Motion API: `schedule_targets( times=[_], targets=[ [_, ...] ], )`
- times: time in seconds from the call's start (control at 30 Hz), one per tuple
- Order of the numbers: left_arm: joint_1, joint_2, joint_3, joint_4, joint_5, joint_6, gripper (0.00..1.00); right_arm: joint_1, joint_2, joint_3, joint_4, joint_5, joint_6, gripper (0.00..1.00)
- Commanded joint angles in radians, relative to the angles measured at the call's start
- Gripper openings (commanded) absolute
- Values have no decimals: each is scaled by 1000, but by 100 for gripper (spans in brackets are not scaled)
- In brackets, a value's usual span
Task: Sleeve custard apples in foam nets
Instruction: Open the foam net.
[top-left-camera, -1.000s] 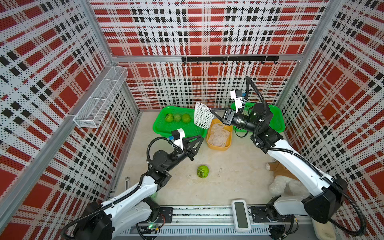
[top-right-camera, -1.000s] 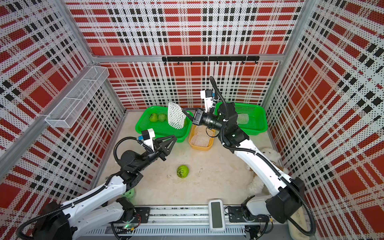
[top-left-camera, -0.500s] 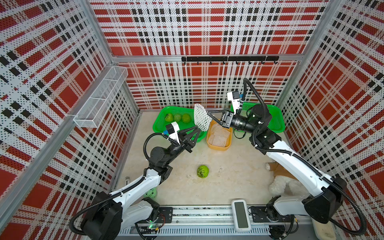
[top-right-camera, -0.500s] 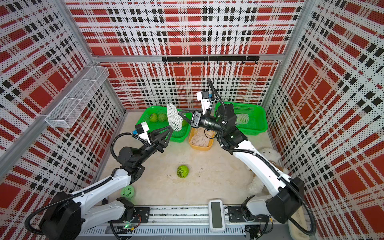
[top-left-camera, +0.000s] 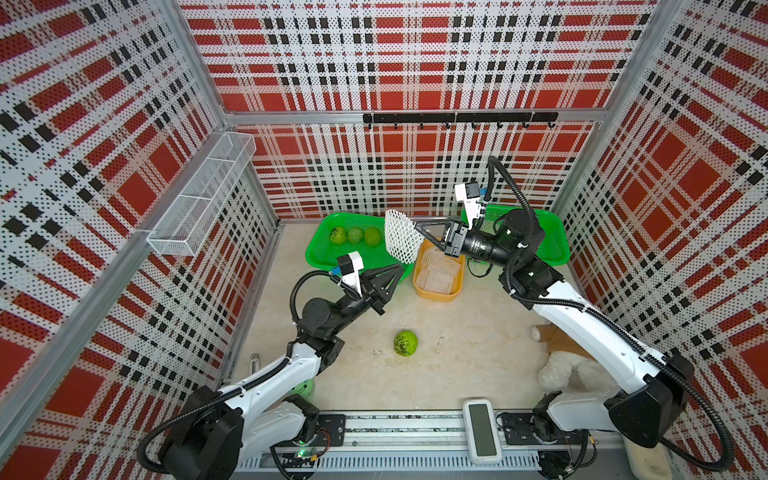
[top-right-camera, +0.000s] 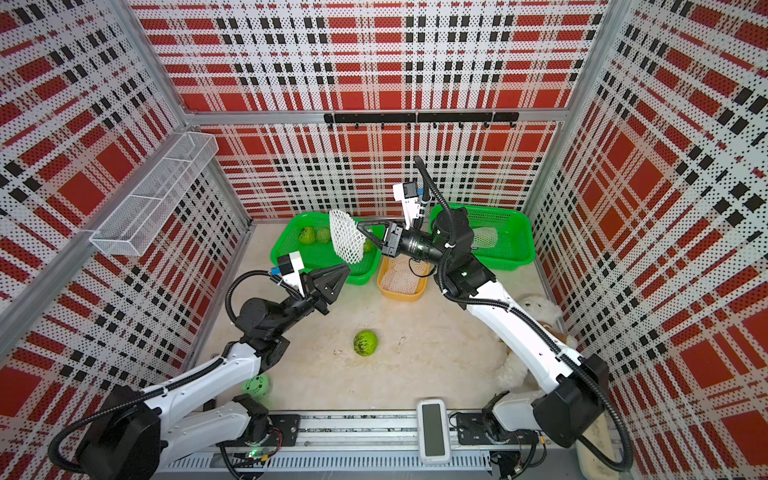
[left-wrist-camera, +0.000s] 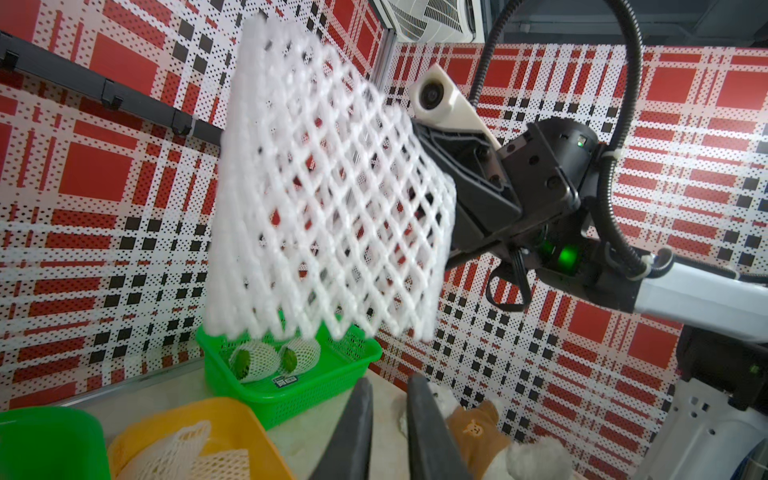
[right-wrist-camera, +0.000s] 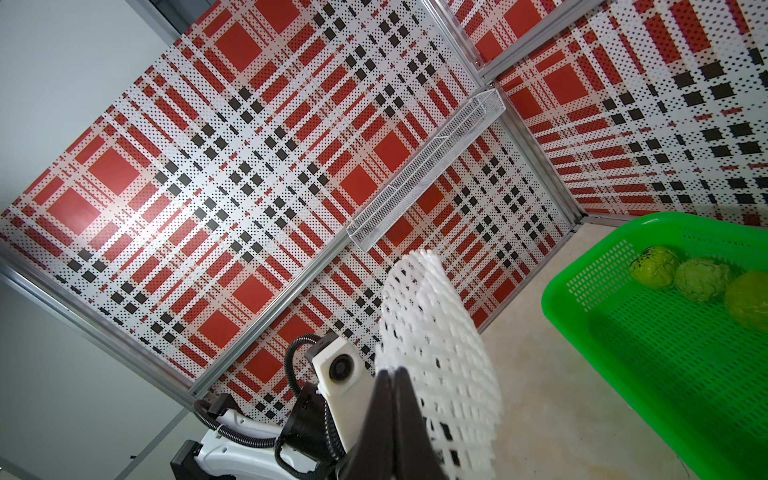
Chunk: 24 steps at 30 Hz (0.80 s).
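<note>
- While the right gripper (top-left-camera: 417, 228) is clamped tight on one edge of a foam net (top-left-camera: 399, 242), the net hangs spread out from the closed jaws, clear of the table (top-left-camera: 457, 353).
- Left gripper (top-left-camera: 400, 269): the jaws stand slightly apart with a narrow gap and nothing between them. In the left wrist view its fingers (left-wrist-camera: 353, 432) point toward the net's lower edge, near it but apart.
- One bare custard apple (top-left-camera: 405, 343) lies on the table, below and behind the left jaws, well apart from both grippers.
- Three more custard apples (top-left-camera: 355, 235) sit in a green basket (top-left-camera: 318, 253), beyond the left jaw tips.
- Spare foam nets (top-left-camera: 436, 270) lie in a yellow tray (top-left-camera: 436, 297), beneath the right jaws.
- Two sleeved custard apples (left-wrist-camera: 270, 359) rest in a second green basket (left-wrist-camera: 299, 395), behind the right jaws.
</note>
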Motion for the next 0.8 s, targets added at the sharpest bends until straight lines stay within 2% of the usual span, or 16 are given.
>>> schedule_targets(
  times=[0.0, 0.2, 0.4, 0.77],
  targets=[
    [-6, -7, -16, -8, -20, 21, 15, 4, 6, 38, 62, -22, -13, 0],
    [29, 61, 37, 69, -10, -4, 15, 12, 1, 14, 88, -45, 8, 0],
    [79, 167, 107, 298, 92, -150, 15, 19, -7, 1, 52, -32, -23, 0],
    [84, 70, 87, 287, 133, -184, 16, 19, 8, -8, 32, -21, -69, 0]
  ],
)
